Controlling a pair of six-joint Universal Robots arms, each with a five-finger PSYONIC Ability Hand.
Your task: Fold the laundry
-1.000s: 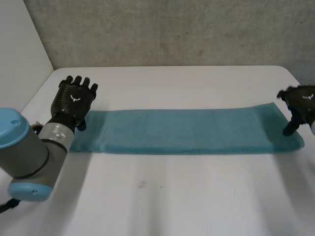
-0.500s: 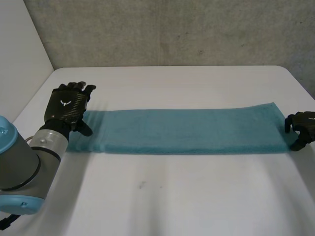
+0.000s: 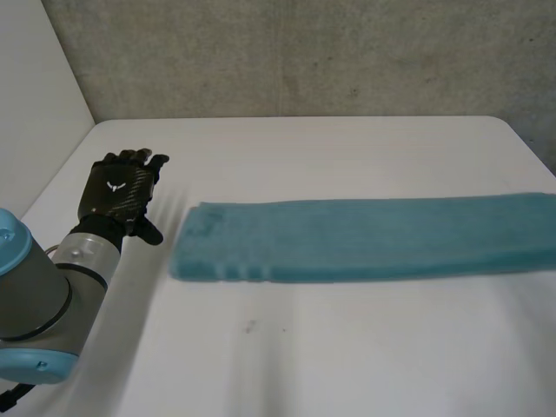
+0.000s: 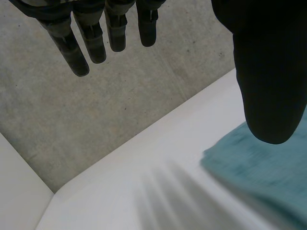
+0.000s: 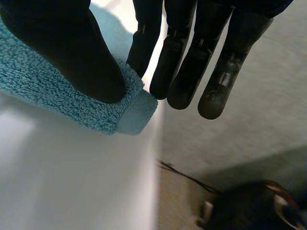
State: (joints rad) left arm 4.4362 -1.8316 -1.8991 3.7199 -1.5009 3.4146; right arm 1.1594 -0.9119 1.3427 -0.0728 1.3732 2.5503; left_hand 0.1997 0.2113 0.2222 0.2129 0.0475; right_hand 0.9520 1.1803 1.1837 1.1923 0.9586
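The long teal terry towel (image 3: 365, 239) spans our white table (image 3: 347, 347); our right hand (image 5: 184, 52) pinches its right corner, our left hand (image 3: 117, 193) hovers straight-fingered, empty, left of it.

White table (image 3: 347, 356) in front of me, matte top, soft even light. Grey speckled concrete-like wall (image 3: 304, 61) behind its far edge. Plain white panel (image 3: 35, 78) on my left. Past the table's right end, dull floor (image 5: 180, 211), with a dark rounded object (image 5: 249, 206) I can't identify.

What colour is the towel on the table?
The towel is plain teal, a blue-green; the head view shows it best.
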